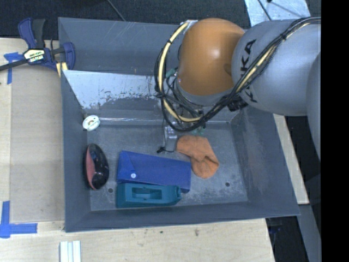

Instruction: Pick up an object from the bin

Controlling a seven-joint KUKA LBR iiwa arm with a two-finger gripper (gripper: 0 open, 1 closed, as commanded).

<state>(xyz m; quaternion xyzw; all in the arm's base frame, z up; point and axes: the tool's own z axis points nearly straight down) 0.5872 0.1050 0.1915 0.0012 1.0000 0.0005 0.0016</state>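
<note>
The claw [170,141] is hanging low inside the grey bin [73,201], under the arm's bulky wrist, and its tip is sitting just beside the left edge of an orange lump [200,156] that is lying right of the middle of the floor. Whether the claw is released or clenched I cannot tell, since the wrist and its cables are hiding it from above. The orange lump is looking soft, crumpled and light, like cloth or foam, so it is likely giving under a pinch rather than slipping. A hold across its narrower upper part, nearest the claw, is seeming the safest. A blue flat pouch [154,171] is lying just to its left, with its upper right corner near or touching the lump, and this is crowding any approach from that side. A teal plastic case [147,195] is resting against the pouch's front edge. A black and red oval thing [95,167] is lying well apart at the left, and a small white ring [91,123] is sitting above it. The floor to the right of the lump is lying bare.
</note>
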